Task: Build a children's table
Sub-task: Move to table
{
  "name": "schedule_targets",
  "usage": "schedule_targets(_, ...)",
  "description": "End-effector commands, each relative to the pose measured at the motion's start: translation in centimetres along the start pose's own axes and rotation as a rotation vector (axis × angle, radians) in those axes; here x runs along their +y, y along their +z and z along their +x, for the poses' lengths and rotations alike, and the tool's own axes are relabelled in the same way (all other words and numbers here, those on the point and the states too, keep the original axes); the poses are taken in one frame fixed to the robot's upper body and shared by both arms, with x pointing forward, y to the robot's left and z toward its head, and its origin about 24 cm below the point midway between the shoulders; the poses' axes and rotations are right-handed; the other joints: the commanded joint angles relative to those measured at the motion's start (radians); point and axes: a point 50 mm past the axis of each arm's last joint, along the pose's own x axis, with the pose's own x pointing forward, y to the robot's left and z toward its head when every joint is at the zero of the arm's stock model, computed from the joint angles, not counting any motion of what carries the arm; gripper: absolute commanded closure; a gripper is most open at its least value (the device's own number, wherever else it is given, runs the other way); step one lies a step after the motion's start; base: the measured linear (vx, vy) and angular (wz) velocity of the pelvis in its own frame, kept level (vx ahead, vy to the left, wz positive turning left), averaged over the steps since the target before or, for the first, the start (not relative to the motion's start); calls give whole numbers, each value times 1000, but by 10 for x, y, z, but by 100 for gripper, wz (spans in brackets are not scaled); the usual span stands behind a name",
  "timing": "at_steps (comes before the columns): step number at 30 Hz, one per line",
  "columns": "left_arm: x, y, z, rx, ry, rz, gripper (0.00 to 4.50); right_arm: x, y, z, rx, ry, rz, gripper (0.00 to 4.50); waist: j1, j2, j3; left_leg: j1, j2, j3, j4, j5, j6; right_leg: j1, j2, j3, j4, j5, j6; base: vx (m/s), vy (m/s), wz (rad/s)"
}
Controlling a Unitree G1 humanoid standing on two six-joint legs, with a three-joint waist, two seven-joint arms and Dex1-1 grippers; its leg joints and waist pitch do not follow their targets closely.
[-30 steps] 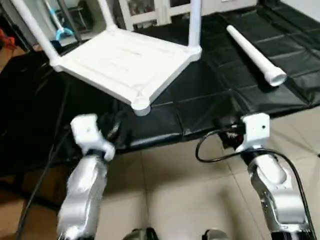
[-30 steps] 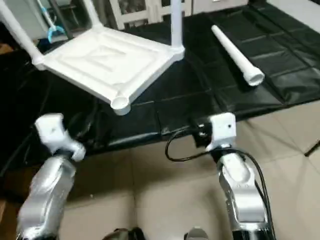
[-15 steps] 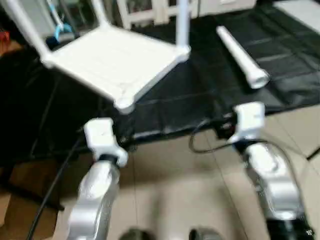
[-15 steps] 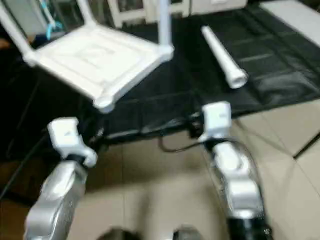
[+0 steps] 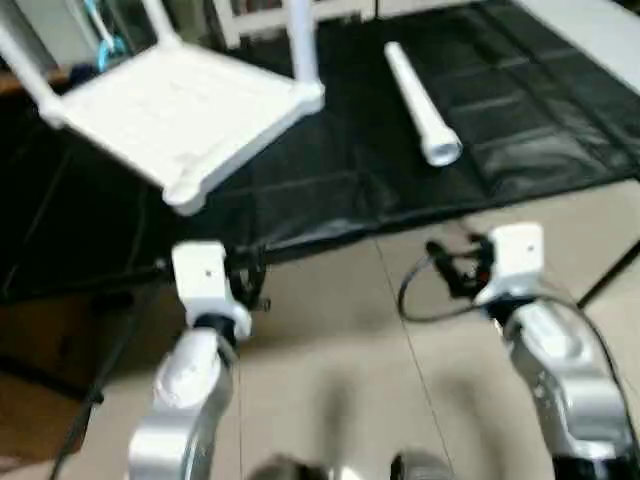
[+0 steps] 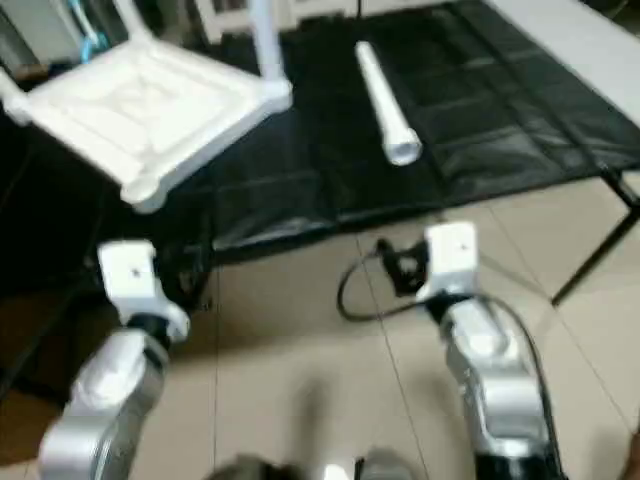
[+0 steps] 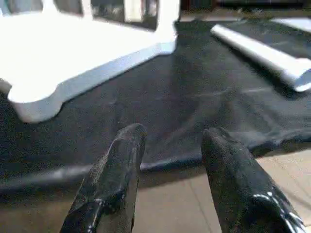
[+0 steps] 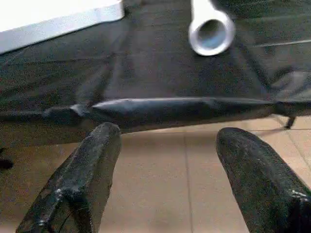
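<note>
The children's table lies upside down on a black sheet, its white tabletop (image 5: pixel 180 105) at the far left. Upright legs (image 5: pixel 300 40) stand in its far corners, and the near corner socket (image 5: pixel 185 197) is empty. One loose white leg (image 5: pixel 418 100) lies on the sheet to the right, its wide end towards me (image 8: pixel 211 31). Both grippers hang over the tile floor just short of the sheet's front edge. My left gripper (image 7: pixel 171 138) is open and holds nothing, facing the empty socket. My right gripper (image 8: pixel 167 136) is open wider, also holding nothing, facing the loose leg's open end.
The black sheet (image 5: pixel 330 170) covers a low work surface whose front edge (image 5: pixel 320 228) runs across in front of both grippers. A thin black support (image 6: pixel 590 260) slants down at the right. Furniture and a blue object (image 5: pixel 105 40) stand behind the tabletop.
The view has swung, sliding the whole scene left and up. Both grippers now sit farther back from the sheet's edge, over the floor. Their openings look the same.
</note>
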Motion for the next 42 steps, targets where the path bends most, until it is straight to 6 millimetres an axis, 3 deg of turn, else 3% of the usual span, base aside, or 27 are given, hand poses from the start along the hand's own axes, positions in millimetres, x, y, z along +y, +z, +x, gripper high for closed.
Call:
schedule_targets(1, 7, -4, 0, 25, 3, 37, 232, 16, -4, 1, 4, 43, 0, 106, -3, -19, -43, -10, 111, -55, -82, -165, 40, 69, -118, 77, -142, -615, 57, -93, -147, 2)
schedule_targets(2, 6, -2, 1, 22, -1, 39, 232, 19, -5, 1, 12, 50, 7, 106, -11, -19, -43, 27, 115, -47, -94, -288, 8, 50, -109, 66, -154, -763, 49, -61, -117, 6)
schedule_targets(8, 11, 6, 2, -32, 62, 5, 232, 28, 16, 9, -80, 94, 19, 106, -52, -17, -16, 87, 129, -47, -131, -496, -15, 73, -76, 7, -164, -737, -32, -10, -29, 5)
schedule_targets(11, 15, 3, -2, -28, 79, -27, 232, 24, 33, 12, -162, 80, 25, 106, -73, -30, -19, 74, 123, -45, -139, -478, -18, 103, -94, 26, -156, -659, -64, 20, 6, 0)
schedule_targets(15, 22, -5, -9, -7, 90, 20, 232, 19, 44, 16, -190, 61, -4, 106, -53, -68, -56, -8, 58, -4, -53, -50, 88, 205, -108, 109, -179, -658, -154, 116, 29, 11)
schedule_targets(16, 25, -9, -11, 4, 105, 24, 232, 19, 46, 18, -189, 70, -12, 106, -49, -39, -61, -2, 70, -13, -69, 25, 99, 202, -77, 86, -156, -503, -175, 158, 44, 17)
schedule_targets(17, 30, -13, -17, 13, 130, 59, 232, 20, 48, 21, -194, 90, -24, 106, -59, -70, -76, 25, 85, -23, -81, 67, 121, 186, -51, 63, -141, -399, -182, 180, 59, 15)
schedule_targets(18, 32, -14, -19, 15, 140, 75, 232, 21, 49, 22, -196, 99, -29, 106, -93, -25, -91, 162, 162, -109, -110, 214, 238, 66, -15, -6, -39, -215, -129, 241, 36, 13)
schedule_targets(19, 36, -16, -24, 15, 163, 94, 232, 22, 50, 25, -202, 118, -34, 106, -121, -20, -85, 230, 215, -167, -125, 221, 309, -24, -13, -15, 25, -239, -64, 241, 36, 13)
schedule_targets(20, 39, -17, -29, 11, 186, 101, 232, 24, 52, 28, -210, 138, -36, 106, -134, -86, -106, 277, 271, -214, -107, 378, 418, -86, -45, 2, 93, -222, 74, 244, -19, 3)
schedule_targets(21, 40, -17, -30, 9, 194, 101, 232, 24, 52, 29, -213, 146, -37, 106, -131, -82, -106, 276, 259, -206, -94, 468, 415, -116, -61, 11, 114, -176, 117, 199, -43, -4)
schedule_targets(22, 42, -16, -35, -1, 212, 114, 232, 27, 54, 33, -223, 172, -33, 106, -127, -97, -103, 229, 139, -120, -95, 527, 335, -122, -47, 2, 90, 7, 101, 199, -43, -4)
schedule_targets(23, 42, -14, -37, -7, 215, 124, 232, 28, 55, 35, -228, 184, -29, 106, -120, -125, -110, 234, 88, -92, -82, 481, 292, -114, -49, 5, 38, 95, 55, 123, -43, -2)
schedule_targets(24, 42, -14, -37, -7, 215, 124, 232, 28, 55, 35, -228, 184, -29, 106, -96, -170, -104, 169, -14, -22, -73, 247, 217, -13, -64, 38, -49, 173, -10, 98, -46, 3)
schedule_targets(25, 39, -5, -38, -45, 205, 126, 232, 31, 55, 40, -221, 211, -5, 106, -49, -229, -152, 30, -70, 32, 70, -93, 165, 192, -196, 212, -82, 60, -204, 98, -46, 3)
schedule_targets(27, 37, -1, -37, -62, 199, 121, 232, 32, 54, 42, -215, 220, -1, 106, -21, -201, -128, -10, -15, -8, 122, -58, 59, 195, -227, 226, -86, 200, -388, 180, 19, 13)
schedule_targets(28, 35, 2, -35, -79, 195, 106, 232, 32, 53, 43, -206, 228, -5, 106, -5, -184, -99, -44, 57, -51, 156, -32, -78, 192, -263, 222, -111, 250, -538, 176, 43, 13)
schedule_targets(29, 34, 4, -34, -89, 193, 97, 232, 33, 52, 44, -200, 233, -10, 106, 1, -185, -100, -51, 75, -57, 145, -23, -100, 190, -251, 200, -119, 204, -544, 134, 44, 3)
schedule_targets(30, 34, 4, -34, -89, 193, 97, 232, 33, 52, 44, -200, 233, -10, 106, 16, -172, -90, -47, 86, -46, 80, 47, -104, 172, -179, 127, -130, 33, -498, 133, 51, 0)
schedule_targets(31, 34, 3, -34, -92, 191, 105, 232, 35, 52, 45, -202, 245, -9, 106, 14, -140, -79, -16, 103, -30, -46, 118, -63, 146, -77, 47, -132, -227, -375, 133, 51, 0)
schedule_targets(32, 33, 2, -32, -87, 190, 117, 232, 35, 52, 45, -203, 254, -14, 106, 9, -108, -87, 27, 116, -26, -86, 115, -59, 135, -34, 10, -122, -283, -295, 124, 96, 9)
schedule_targets(33, 33, 1, -32, -86, 190, 120, 232, 36, 52, 46, -203, 256, -15, 106, -12, -107, -79, 62, 162, -69, -127, -51, -21, 90, 20, -19, -66, -315, -219, 138, 120, 16)
schedule_targets(34, 33, 1, -32, -86, 190, 120, 232, 36, 52, 46, -203, 256, -15, 106, -19, -81, -108, 124, 244, -122, -152, -403, -37, 27, 9, -11, 73, -268, -117, 138, 120, 16)
schedule_targets(37, 28, 2, -24, -87, 165, 182, 232, 35, 53, 49, -209, 261, 1, 106, -13, -107, -120, 135, 214, -106, -147, -354, 108, -15, -8, -27, 107, -98, 21, 142, 83, 8)
schedule_targets(40, 24, 7, -19, -101, 136, 175, 232, 34, 52, 51, -211, 248, 16, 106, -14, -156, -110, 119, 197, -48, -170, -386, 174, -8, -54, -4, 36, 8, -11, 120, 8, -6)
schedule_targets(41, 21, 8, -16, -104, 112, 159, 232, 32, 52, 50, -209, 234, 19, 106, -1, -188, -119, 78, 127, 10, -137, -442, 111, 71, -97, 61, -63, -136, -33, 157, -52, 3)
schedule_targets(42, 21, 8, -16, -104, 112, 159, 232, 32, 52, 50, -209, 234, 19, 106, 32, -206, -109, 140, 40, 108, 33, -366, -5, 67, -113, 200, -175, -666, -176, 205, -47, -28)
